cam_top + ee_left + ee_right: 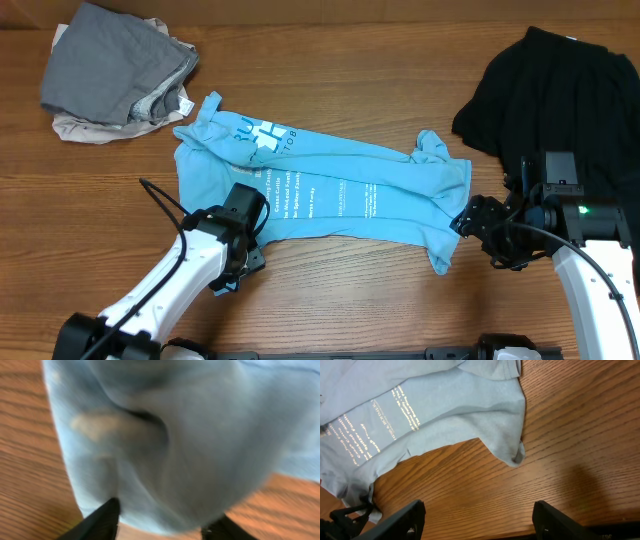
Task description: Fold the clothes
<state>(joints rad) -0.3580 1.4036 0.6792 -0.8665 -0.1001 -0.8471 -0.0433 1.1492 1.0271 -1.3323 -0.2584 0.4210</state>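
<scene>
One soft, light, limp T-shirt, best pinched at near hem corners; left gripper spread astride its near hem, right gripper spread, empty, beside its near-right corner.

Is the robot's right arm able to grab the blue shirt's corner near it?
Probably yes. The right gripper is open, and the blue shirt has a corner lying just ahead of its fingers, with only bare table between them. Nothing seems to block the way.
</scene>
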